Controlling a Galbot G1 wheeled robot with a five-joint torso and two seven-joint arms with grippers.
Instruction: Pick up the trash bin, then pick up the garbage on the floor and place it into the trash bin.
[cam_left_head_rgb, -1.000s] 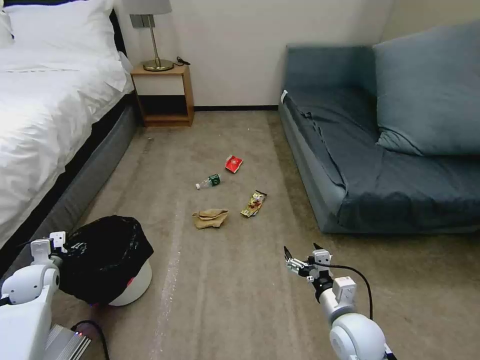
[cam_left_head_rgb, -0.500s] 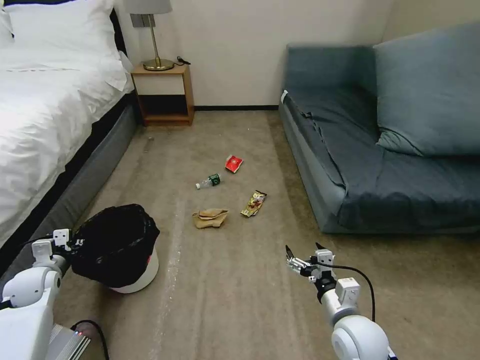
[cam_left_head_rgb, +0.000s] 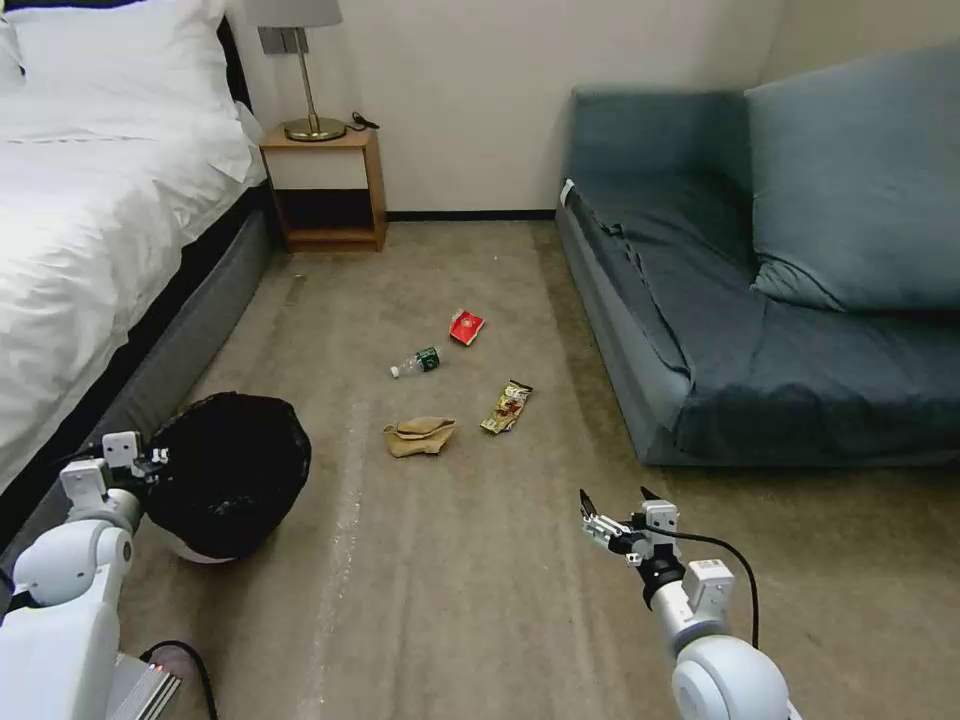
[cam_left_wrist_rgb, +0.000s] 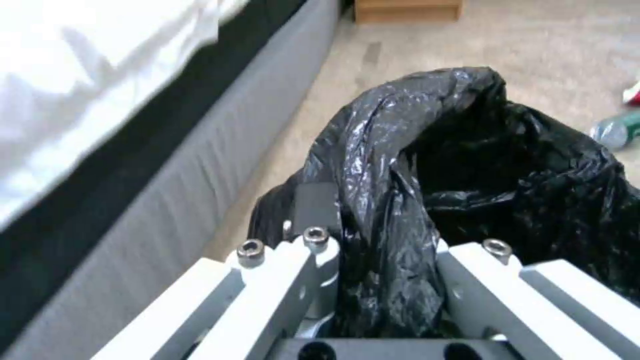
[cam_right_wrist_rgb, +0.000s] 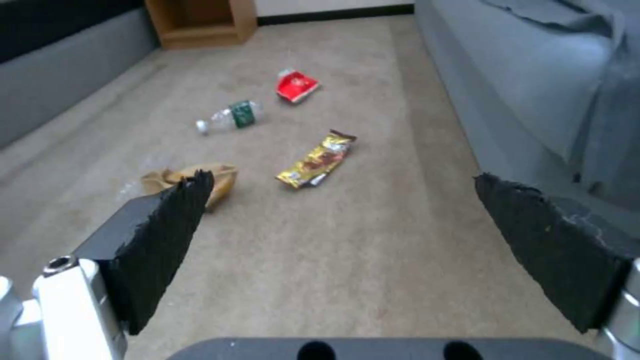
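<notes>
The trash bin (cam_left_head_rgb: 232, 475), wrapped in its crinkled black bag, hangs tilted at the lower left beside the bed. Just a sliver of white shows under it. My left gripper (cam_left_head_rgb: 150, 462) is shut on its bagged rim (cam_left_wrist_rgb: 383, 250), and the bin (cam_left_wrist_rgb: 507, 175) bulges beyond the fingers. The garbage lies mid-carpet: a tan paper bag (cam_left_head_rgb: 418, 435), a yellow-brown wrapper (cam_left_head_rgb: 506, 406), a clear bottle (cam_left_head_rgb: 416, 362) and a red-and-white packet (cam_left_head_rgb: 466, 327). Short of them, above bare carpet, my right gripper (cam_left_head_rgb: 612, 505) hovers open, and between its jaws (cam_right_wrist_rgb: 340, 177) lies nothing.
A white bed (cam_left_head_rgb: 90, 230) runs along the left. A blue sofa (cam_left_head_rgb: 780, 300) lines the right. At the far wall stands a wooden nightstand (cam_left_head_rgb: 325, 190) with a lamp. Carpet lies open between the bin and the litter.
The left gripper has risen with the bin. The bin has swung up and tilted, so its white base is almost hidden. The right gripper has barely shifted.
</notes>
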